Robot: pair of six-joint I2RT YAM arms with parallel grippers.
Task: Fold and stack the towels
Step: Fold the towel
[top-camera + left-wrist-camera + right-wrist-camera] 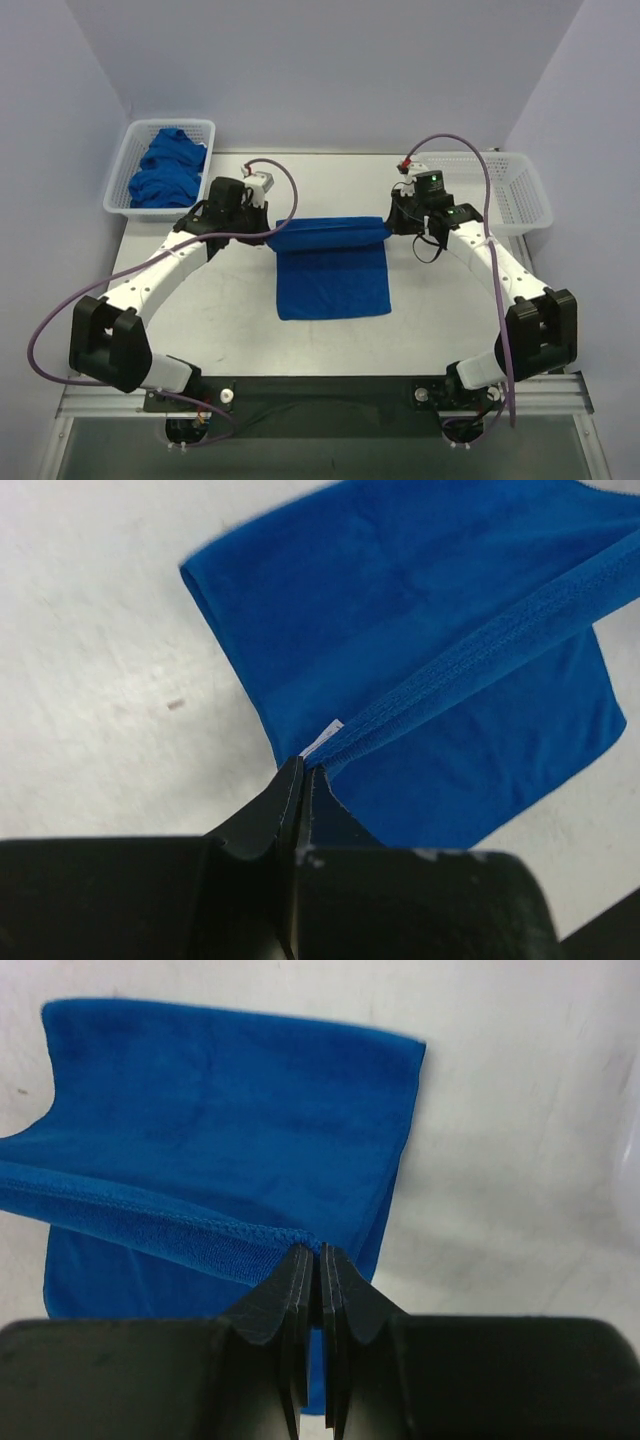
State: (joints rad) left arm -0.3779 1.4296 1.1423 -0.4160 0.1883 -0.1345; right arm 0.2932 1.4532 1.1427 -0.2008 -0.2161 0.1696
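Observation:
One royal-blue towel (332,275) lies at the table's middle, its far edge lifted and stretched between my two grippers. The left gripper (274,235) is shut on the towel's left corner, where a small white tag (322,737) shows at the fingertips; the left gripper (304,767) pinches the hem. On the other side the right gripper (390,228) is shut on the right corner, and in its wrist view the right gripper (320,1253) clamps the stitched edge of the towel (220,1130). The near part of the towel (420,630) rests flat on the table. More blue towels (168,170) lie crumpled in the left basket.
A white mesh basket (128,165) holding the crumpled towels stands at the far left corner. Another white mesh basket (520,190) stands at the far right. Purple cables loop over both arms. Blue-grey walls close in the back and sides.

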